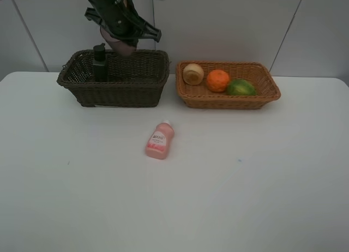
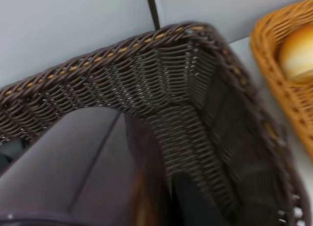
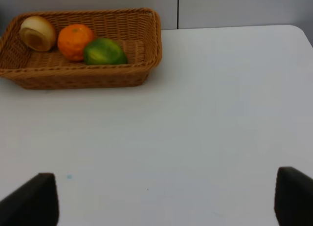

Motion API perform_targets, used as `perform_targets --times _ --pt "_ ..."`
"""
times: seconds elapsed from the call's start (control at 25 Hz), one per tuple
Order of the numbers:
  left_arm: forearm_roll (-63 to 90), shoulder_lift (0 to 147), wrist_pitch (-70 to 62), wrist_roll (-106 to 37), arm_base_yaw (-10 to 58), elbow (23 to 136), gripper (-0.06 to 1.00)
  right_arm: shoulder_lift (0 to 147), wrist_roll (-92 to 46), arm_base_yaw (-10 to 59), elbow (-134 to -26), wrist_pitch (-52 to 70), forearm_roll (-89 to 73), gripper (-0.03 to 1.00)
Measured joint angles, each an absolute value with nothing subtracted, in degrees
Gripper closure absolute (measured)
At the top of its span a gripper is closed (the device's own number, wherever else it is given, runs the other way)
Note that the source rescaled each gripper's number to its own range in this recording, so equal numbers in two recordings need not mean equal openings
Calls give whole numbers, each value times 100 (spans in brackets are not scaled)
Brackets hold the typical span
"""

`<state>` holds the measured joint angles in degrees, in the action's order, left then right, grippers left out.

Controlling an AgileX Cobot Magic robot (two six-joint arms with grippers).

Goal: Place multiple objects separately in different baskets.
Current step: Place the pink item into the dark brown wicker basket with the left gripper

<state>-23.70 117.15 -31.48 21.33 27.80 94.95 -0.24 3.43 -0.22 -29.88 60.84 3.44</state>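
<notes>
Two baskets sit side by side at the back of the white bench (image 1: 229, 197). Dark brown basket (image 1: 117, 77) on the left, deeper; light tan basket (image 1: 226, 91) on the right, shallower, just beside it with a small gap.

Tan basket holds three fruits in a row: pale yellowish round fruit (image 1: 193, 73) at its left end, orange tangerine (image 1: 218, 80) in the middle, green round fruit (image 1: 240, 88) to the right, each touching or nearly touching the next. Right end of that basket is bare weave.

Dark green pump bottle (image 1: 100, 64) stands upright inside the brown basket, near its left end, pump head above the rim.

Small pink bottle (image 1: 160, 140) lies on its side on the bench in front of the gap between the baskets, cap pointing toward them, well apart from both.

Left pincer (image 1: 121, 42) hangs over the brown basket's back rim, clamped on a translucent pinkish cup (image 1: 117, 45), seen partly below the fingers. Left wrist view is blurred: brown weave interior, a dark purplish smooth surface close to the lens, tan basket corner at the edge.

Right pincer (image 3: 166, 196) is over empty bench, fingers (image 3: 34, 199) wide apart, holding nothing; not seen in the high view.
</notes>
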Motion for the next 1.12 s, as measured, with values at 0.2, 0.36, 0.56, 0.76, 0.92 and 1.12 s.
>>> perform_targets --times 0.2,0.36,0.56,0.76,0.92,1.12 --pt "-2392 12191 -2775 2150 2756 9495 94 -24 343 -22 -2988 6084 344 7" --pt "-2386 12479 -2471 2150 2756 9495 94 -24 343 -22 -2988 6084 344 7" --pt "-2303 12645 -2427 2152 2756 9495 94 -24 343 -22 -2988 6084 344 7" --pt "-2085 12651 -2421 2152 2756 9495 94 -24 343 -22 -2988 6084 344 7" --pt "-2067 12651 -2460 2152 2756 9495 82 -24 343 -22 -2988 6084 344 7" --pt "-2065 12651 -2472 2152 2756 9495 32 -24 343 -22 -2988 6084 344 7"
